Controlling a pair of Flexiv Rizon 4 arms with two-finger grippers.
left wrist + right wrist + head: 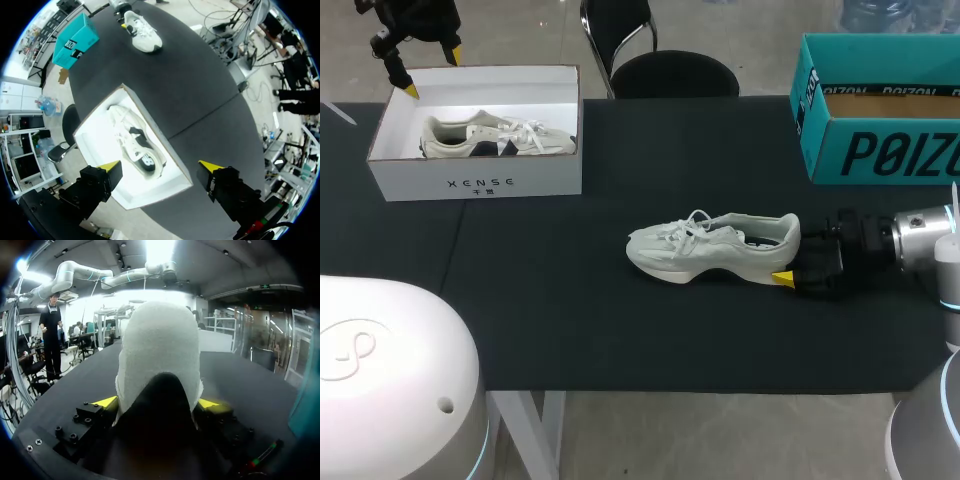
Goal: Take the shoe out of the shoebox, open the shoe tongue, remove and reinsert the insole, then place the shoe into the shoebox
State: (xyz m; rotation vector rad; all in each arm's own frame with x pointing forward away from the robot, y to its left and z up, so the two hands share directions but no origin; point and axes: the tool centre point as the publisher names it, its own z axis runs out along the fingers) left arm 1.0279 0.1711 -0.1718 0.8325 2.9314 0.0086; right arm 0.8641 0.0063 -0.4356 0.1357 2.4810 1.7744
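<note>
Our right gripper (pixel 157 402) is closed on the heel of the shoe (pixel 710 247), which stands on its sole mid-table (pixel 570 320), toe pointing away from the gripper. Our left gripper (pixel 160 167) hangs wide open and empty above the white shoebox (pixel 480 185).

A robotics lab workstation. Two robot arms, the left arm (pixel 415 20) and the right arm (pixel 920 235), reach over a table (pixel 570 330) covered in black cloth. On the cloth lie a white shoe (pixel 710 250), a white shoebox (pixel 480 180) holding a second shoe (pixel 495 137), and a teal shoebox (pixel 880 140).
</note>
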